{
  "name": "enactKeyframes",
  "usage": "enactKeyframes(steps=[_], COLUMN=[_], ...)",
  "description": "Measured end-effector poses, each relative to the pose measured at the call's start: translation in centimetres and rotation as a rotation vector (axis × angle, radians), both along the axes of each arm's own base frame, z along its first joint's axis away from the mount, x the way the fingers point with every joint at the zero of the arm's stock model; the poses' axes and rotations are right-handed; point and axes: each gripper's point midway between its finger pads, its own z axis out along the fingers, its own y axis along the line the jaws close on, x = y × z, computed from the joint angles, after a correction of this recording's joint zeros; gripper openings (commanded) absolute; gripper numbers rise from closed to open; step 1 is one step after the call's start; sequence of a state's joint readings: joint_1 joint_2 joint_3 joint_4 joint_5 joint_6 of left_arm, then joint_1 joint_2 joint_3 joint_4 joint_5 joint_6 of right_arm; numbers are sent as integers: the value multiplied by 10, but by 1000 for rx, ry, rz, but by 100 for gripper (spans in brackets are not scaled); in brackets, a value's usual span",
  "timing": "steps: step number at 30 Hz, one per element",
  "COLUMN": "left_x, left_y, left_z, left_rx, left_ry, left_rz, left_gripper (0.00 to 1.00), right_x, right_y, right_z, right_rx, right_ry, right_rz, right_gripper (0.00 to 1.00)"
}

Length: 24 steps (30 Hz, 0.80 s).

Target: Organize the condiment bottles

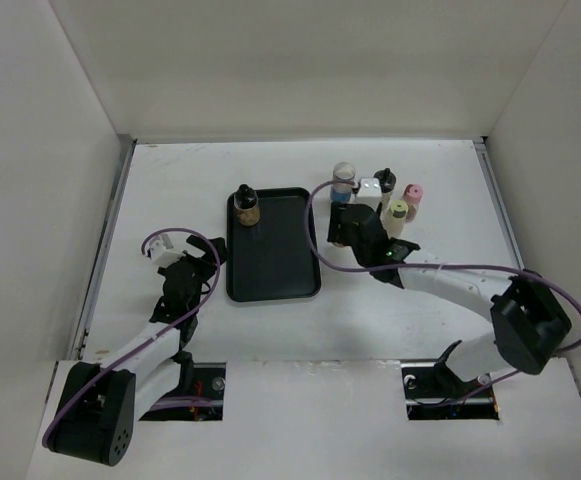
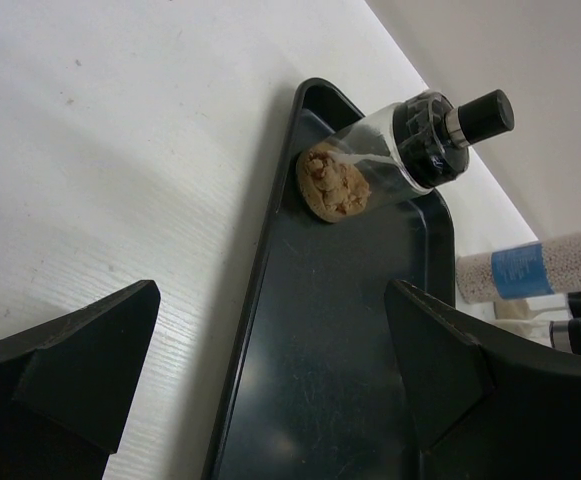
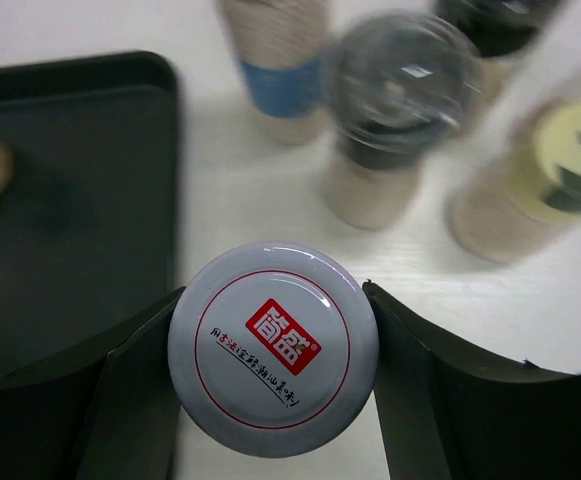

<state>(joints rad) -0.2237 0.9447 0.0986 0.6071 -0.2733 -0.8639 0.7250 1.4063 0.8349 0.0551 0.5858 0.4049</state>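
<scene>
Right wrist view: the blue-labelled bottle [image 3: 275, 70] is cut by the top edge, the yellow-capped bottle [image 3: 545, 180] is blurred, and the grey-capped bottle [image 3: 273, 347] hides its body under its cap.

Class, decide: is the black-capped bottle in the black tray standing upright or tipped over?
Upright. The black-capped clear bottle stands on its base in the black rectangular tray's far left corner, cap uppermost.
</scene>
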Motion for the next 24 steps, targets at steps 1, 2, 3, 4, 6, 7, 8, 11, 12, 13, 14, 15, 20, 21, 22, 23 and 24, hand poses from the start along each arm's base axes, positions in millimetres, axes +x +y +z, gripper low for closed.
enactKeyframes(steps=[1, 2, 3, 4, 6, 7, 8, 11, 12, 13, 14, 15, 20, 21, 22, 23, 24], left_x=[0, 0, 0, 0, 0, 0, 0, 0, 0, 1, 1, 1, 1, 1, 1, 1, 1], left_y=[0, 0, 0, 0, 0, 1, 1, 1, 1, 1, 1, 1, 1, 1, 1, 1, 1], left_z=[0, 0, 0, 0, 0, 1, 2, 9, 11, 12, 13, 12, 9, 8, 7, 6, 6], left_rx=[0, 0, 1, 1, 1, 1, 0, -5, -6, -6, -6, -6, -4, -3, -2, -2, -2], left_ry=[0, 0, 0, 0, -2, -3, -7, -29, -36, -41, -43, -41, -31, -26, -23, -21, -20], left_rz=[1, 1, 1, 1, 2, 2, 3, 3, 3, 4, 3, 4, 3, 3, 3, 3, 3], left_gripper=[100, 100, 100, 100, 100, 100, 100, 100, 100, 100, 100, 100, 100, 100, 100, 100, 100], right_x=[3, 8, 14, 23, 42, 51, 61, 83, 88, 94, 99, 103, 121, 124, 127, 131, 132], right_y=[14, 29, 45, 62, 95, 109, 122, 149, 155, 161, 167, 171, 189, 193, 196, 199, 202], right_z=[7, 13, 18, 21, 23, 21, 17, -4, -12, -20, -29, -34, -46, -44, -42, -40, -39], right_rx=[10, 23, 37, 49, 70, 78, 81, 74, 66, 58, 49, 44, 34, 39, 45, 52, 60], right_ry=[-12, -23, -30, -37, -49, -53, -55, -40, -32, -24, -14, -9, 0, -6, -12, -19, -23], right_rz=[27, 53, 79, 105, 144, 160, 172, 195, 199, 202, 205, 206, 210, 210, 211, 210, 208], right_gripper=[54, 53, 53, 53, 54, 54, 54, 54, 54, 54, 54, 55, 62, 66, 71, 78, 83])
